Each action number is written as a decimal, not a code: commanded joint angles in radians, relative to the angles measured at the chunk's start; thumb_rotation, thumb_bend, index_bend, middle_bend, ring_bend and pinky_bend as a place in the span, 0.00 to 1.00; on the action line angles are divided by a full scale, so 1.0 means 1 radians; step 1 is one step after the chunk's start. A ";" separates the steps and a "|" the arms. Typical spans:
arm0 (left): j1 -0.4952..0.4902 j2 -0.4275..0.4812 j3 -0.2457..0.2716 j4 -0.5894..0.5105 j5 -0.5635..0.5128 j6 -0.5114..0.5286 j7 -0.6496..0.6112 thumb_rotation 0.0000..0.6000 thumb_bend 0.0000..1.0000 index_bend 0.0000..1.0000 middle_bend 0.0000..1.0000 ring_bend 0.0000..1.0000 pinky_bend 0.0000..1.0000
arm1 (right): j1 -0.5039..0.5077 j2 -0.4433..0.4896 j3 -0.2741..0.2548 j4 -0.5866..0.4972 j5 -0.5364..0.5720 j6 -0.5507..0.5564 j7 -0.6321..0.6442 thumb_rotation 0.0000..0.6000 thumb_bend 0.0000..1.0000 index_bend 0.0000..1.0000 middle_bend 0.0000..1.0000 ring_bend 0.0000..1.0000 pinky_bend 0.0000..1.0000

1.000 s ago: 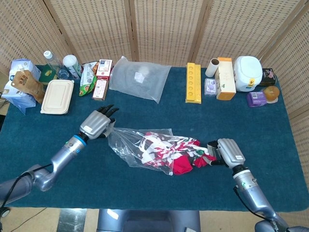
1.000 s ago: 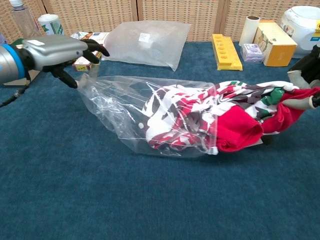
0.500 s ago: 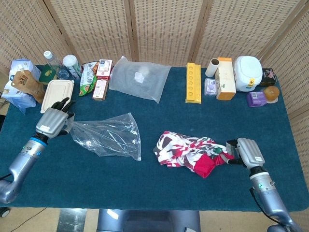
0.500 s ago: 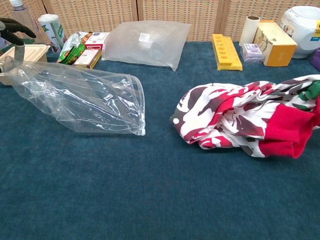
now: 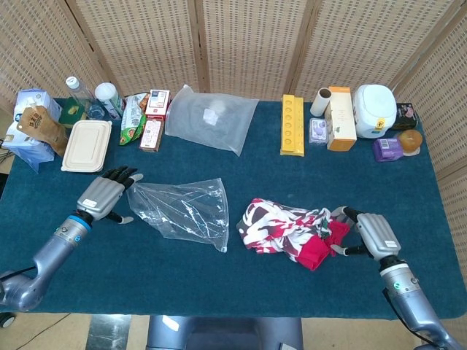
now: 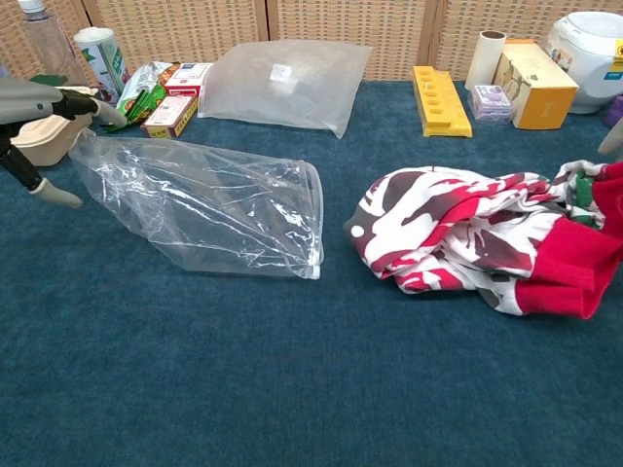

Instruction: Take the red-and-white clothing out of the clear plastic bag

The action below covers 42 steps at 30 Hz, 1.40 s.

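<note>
The red-and-white clothing [image 5: 288, 227] [image 6: 467, 233] lies bunched on the blue tablecloth, fully outside the clear plastic bag [image 5: 182, 211] [image 6: 204, 199]. The empty bag lies flat to its left, a gap of cloth between them, its mouth facing the clothing. My left hand [image 5: 102, 195] [image 6: 34, 107] sits at the bag's closed left end with fingers spread, touching or just off the plastic. My right hand [image 5: 368, 233] is at the clothing's red right end, its fingers apart around the cloth without gripping it.
Along the table's back edge stand a second clear bag [image 5: 211, 117], a yellow tray [image 5: 292, 124], boxes, a white cooker [image 5: 374, 109], snack packets [image 5: 142, 117], bottles and a beige lunch box [image 5: 86, 146].
The bag slid off the clothing to the left, then came back right a little with my left hand. My right hand pulled the clothing right, and its fingers have now spread.
</note>
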 commanded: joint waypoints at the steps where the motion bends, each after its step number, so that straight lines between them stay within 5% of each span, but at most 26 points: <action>1: -0.008 0.051 -0.010 -0.081 -0.041 -0.030 0.024 0.46 0.01 0.00 0.03 0.00 0.07 | -0.007 0.011 -0.005 -0.006 -0.012 0.007 0.009 0.76 0.09 0.14 0.21 0.32 0.34; 7: 0.055 0.106 -0.005 -0.146 -0.067 0.065 0.060 0.42 0.01 0.00 0.03 0.00 0.07 | -0.039 0.047 -0.014 -0.018 -0.029 0.053 0.007 0.74 0.08 0.12 0.19 0.30 0.32; 14: 0.227 0.152 0.018 -0.206 -0.041 0.322 0.040 0.44 0.04 0.00 0.03 0.00 0.07 | -0.088 0.061 -0.005 -0.004 -0.031 0.147 -0.018 0.74 0.08 0.13 0.22 0.31 0.32; 29: 0.620 0.189 0.167 -0.300 0.143 0.760 -0.070 0.42 0.07 0.15 0.07 0.01 0.12 | -0.184 0.039 -0.009 0.000 -0.014 0.301 -0.208 0.75 0.12 0.29 0.33 0.37 0.35; 42: 0.698 0.180 0.164 -0.344 0.228 0.815 -0.030 0.49 0.07 0.16 0.09 0.02 0.12 | -0.238 0.041 -0.034 -0.025 -0.082 0.361 -0.190 0.76 0.12 0.35 0.36 0.38 0.34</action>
